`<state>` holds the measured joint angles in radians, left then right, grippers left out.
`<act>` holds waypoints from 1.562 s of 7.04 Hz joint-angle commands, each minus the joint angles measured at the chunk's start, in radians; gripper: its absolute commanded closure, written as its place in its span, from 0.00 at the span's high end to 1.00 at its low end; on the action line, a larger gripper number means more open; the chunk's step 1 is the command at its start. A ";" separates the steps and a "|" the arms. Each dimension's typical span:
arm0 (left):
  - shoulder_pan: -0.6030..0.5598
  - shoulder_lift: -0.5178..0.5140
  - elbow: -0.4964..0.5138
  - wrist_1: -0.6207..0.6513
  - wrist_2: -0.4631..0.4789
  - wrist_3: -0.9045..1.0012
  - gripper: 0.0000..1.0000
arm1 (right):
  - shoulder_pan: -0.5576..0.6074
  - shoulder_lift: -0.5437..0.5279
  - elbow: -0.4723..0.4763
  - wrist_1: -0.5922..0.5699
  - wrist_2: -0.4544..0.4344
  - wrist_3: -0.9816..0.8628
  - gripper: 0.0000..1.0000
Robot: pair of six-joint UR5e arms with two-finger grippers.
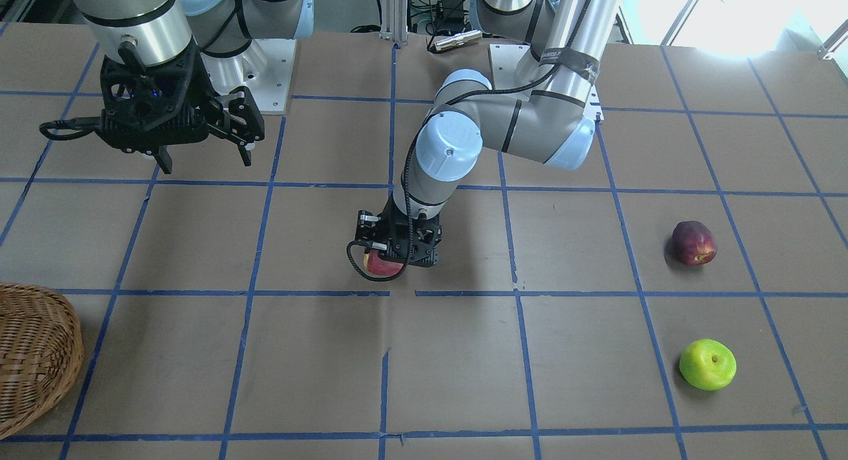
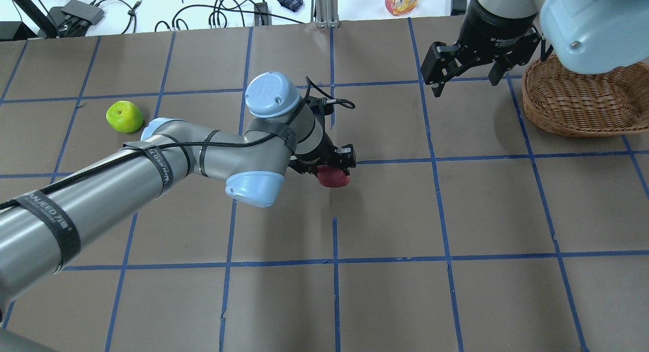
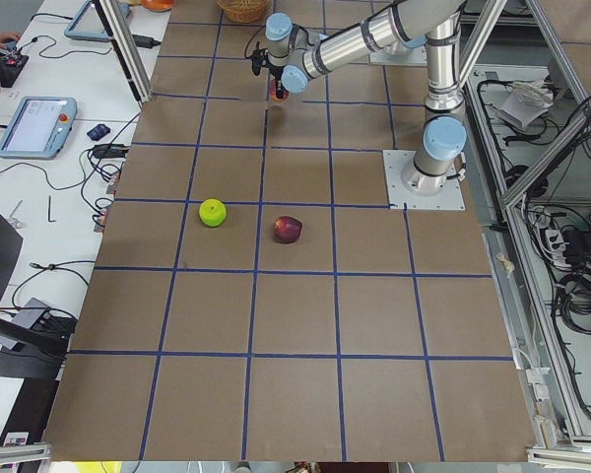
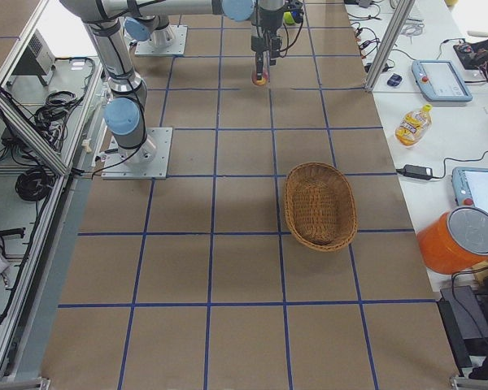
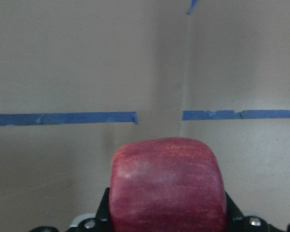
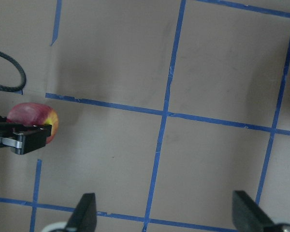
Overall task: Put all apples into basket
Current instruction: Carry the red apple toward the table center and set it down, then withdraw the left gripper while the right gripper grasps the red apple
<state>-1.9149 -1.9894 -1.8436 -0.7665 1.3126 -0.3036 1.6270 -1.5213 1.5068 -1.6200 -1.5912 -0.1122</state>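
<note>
L hand (image 2: 333, 172) is pinching the red apple (image 5: 168, 186) btwn its 2 fingers, near the ctr of the counter (image 1: 464, 380). In the L wrist view the apple fills the lower middle, w/ black hand parts tight against both sides. In the R wrist view a yellowish patch shows on the apple's side facing away from the hand. Can't tell if the apple touches the counter or sits just above it.

R hand (image 1: 205, 158) hangs above the counter w/ its 2 fingers spread wide. In the overhead view it's at approx. 2 o'clock from the red apple. The basket (image 2: 557, 124) lies on the counter near it, at 3 o'clock from it.

The other 2 apples lie on the counter, well apart from the basket. In the front-facing view the dark apple (image 1: 693, 242) is at 3 o'clock from the red one. The green apple (image 1: 707, 364) is btwn 3 and 4 o'clock, stem end up, and at 6 o'clock from the dark apple. The basket there is btwn 8 and 9 o'clock, cut off by the view's left edge. In the overhead view the L arm (image 2: 152, 174) hides the dark apple, and the green one shows btwn 9 and 10 o'clock from the red.
</note>
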 commanded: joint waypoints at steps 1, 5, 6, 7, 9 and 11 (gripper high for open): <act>-0.029 -0.052 0.035 0.030 -0.003 -0.005 1.00 | 0.001 0.056 -0.007 0.011 -0.004 0.000 1.00; 0.153 0.070 0.154 -0.229 0.068 0.057 1.00 | 0.014 0.115 0.316 -0.382 0.002 0.072 1.00; 0.253 0.098 0.149 -0.287 0.118 0.098 1.00 | 0.057 0.142 0.334 -0.453 0.004 0.157 1.00; 0.358 0.121 0.124 -0.318 0.166 0.280 1.00 | 0.154 0.189 0.319 -0.489 0.005 0.278 1.00; 0.569 0.162 0.052 -0.327 0.256 0.585 1.00 | 0.270 0.311 0.259 -0.577 -0.013 0.540 1.00; 0.739 0.166 0.026 -0.315 0.381 0.875 1.00 | 0.281 0.320 0.265 -0.577 -0.010 0.601 1.00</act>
<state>-1.2889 -1.8289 -1.8028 -1.0841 1.6348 0.3946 1.8949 -1.2146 1.7729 -2.1911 -1.6035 0.4453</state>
